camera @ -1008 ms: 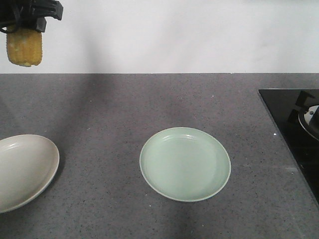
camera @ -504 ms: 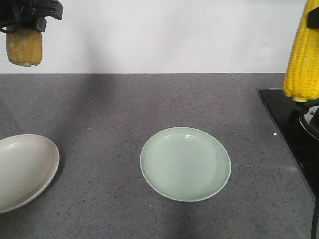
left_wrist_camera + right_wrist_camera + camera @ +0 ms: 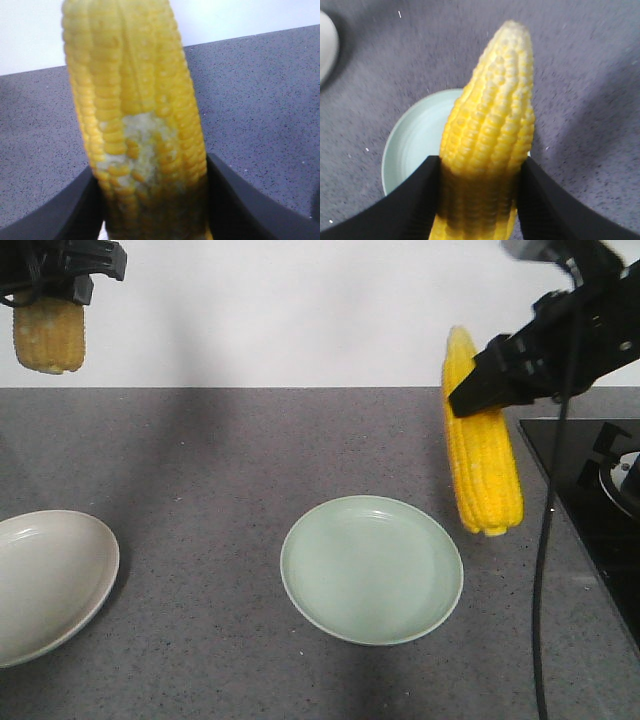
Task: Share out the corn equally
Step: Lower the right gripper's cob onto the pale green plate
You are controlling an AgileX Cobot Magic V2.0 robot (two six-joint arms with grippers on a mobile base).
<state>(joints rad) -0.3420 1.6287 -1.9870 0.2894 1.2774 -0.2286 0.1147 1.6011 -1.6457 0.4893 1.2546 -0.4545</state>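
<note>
My left gripper (image 3: 62, 278) hangs high at the top left, shut on a corn cob (image 3: 49, 332) whose lower end points down; close up, that cob (image 3: 140, 125) shows a pale patch of missing kernels between the black fingers (image 3: 235, 200). On the right, my right gripper (image 3: 500, 380) is shut on a second corn cob (image 3: 482, 455), held nearly upright just right of the green plate (image 3: 372, 568). In the right wrist view this cob (image 3: 490, 135) sits between the fingers (image 3: 415, 200) above the green plate (image 3: 415, 140).
A cream plate (image 3: 45, 580) lies at the left edge of the grey counter (image 3: 220, 460). A black stovetop (image 3: 590, 490) fills the right side. A black cable (image 3: 545, 570) hangs from the right arm.
The right arm has come in from the far right, carrying its cob left and down beside the green plate. The left gripper and its cob have stayed still.
</note>
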